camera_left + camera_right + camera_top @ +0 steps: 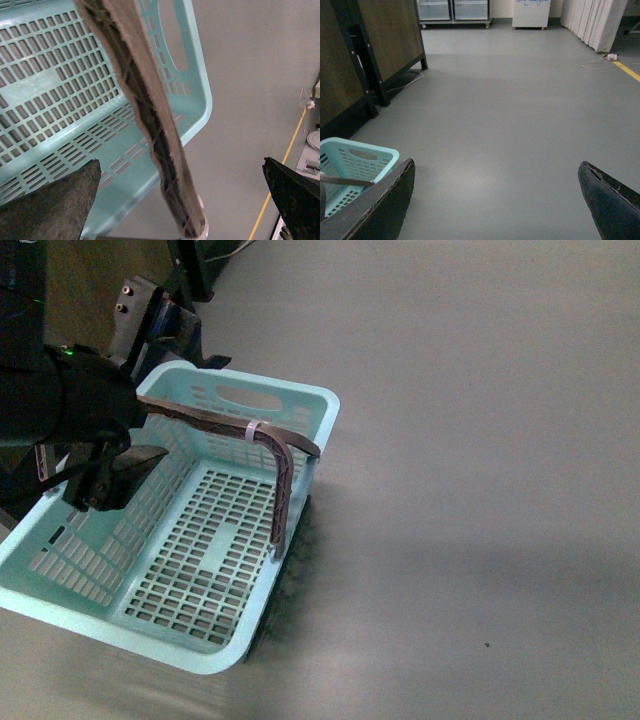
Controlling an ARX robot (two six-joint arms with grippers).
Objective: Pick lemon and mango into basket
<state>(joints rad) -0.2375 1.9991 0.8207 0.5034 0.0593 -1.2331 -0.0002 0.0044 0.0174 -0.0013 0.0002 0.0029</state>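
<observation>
The left gripper (112, 472) hangs over the left side of the light teal slotted plastic basket (322, 405). Its jaws are spread wide, and the brown swing handle (283, 490) runs between them, clear of both fingers. The basket stands on the grey floor (480, 490). The right gripper (495, 205) hangs over the floor beside the basket, jaws spread wide apart.

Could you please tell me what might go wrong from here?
1. The handle runs between the open fingers of the left gripper; moving that arm could snag it and drag or tip the basket.
2. The handle arches over the basket's opening, so a dropped fruit might strike it.
3. Neither lemon nor mango shows in any view, so the open right gripper has no target yet.
</observation>
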